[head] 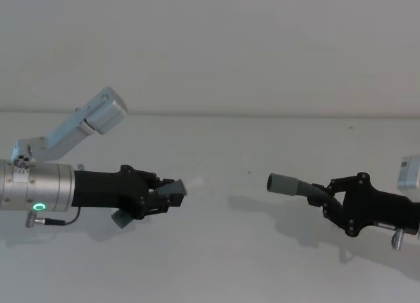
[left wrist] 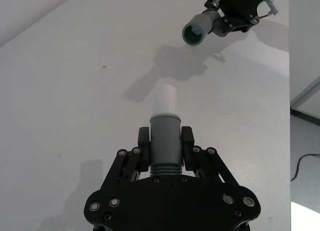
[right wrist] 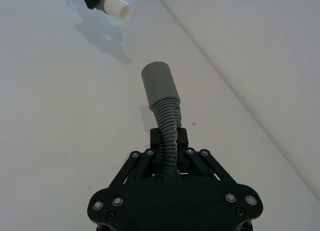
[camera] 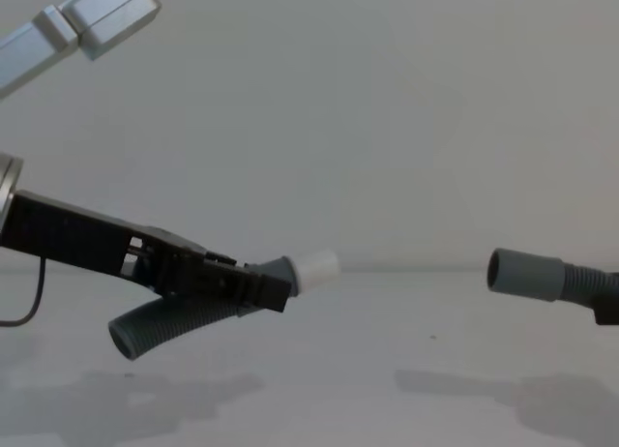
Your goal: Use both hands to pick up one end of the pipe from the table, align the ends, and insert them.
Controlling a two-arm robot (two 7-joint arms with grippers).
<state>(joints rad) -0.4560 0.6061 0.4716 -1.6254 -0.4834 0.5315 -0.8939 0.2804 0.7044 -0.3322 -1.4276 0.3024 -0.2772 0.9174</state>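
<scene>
Left claw clamps white-tipped cuff; right claw clamps ribbed hose: line up axes before closing gap.

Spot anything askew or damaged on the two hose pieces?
Nothing damaged. The ends are misaligned: the white-tipped cuff in the left gripper tilts upward, while the open grey cuff of the hose piece in the right gripper sits nearly level, with a gap between them. Both are held off the table.
</scene>
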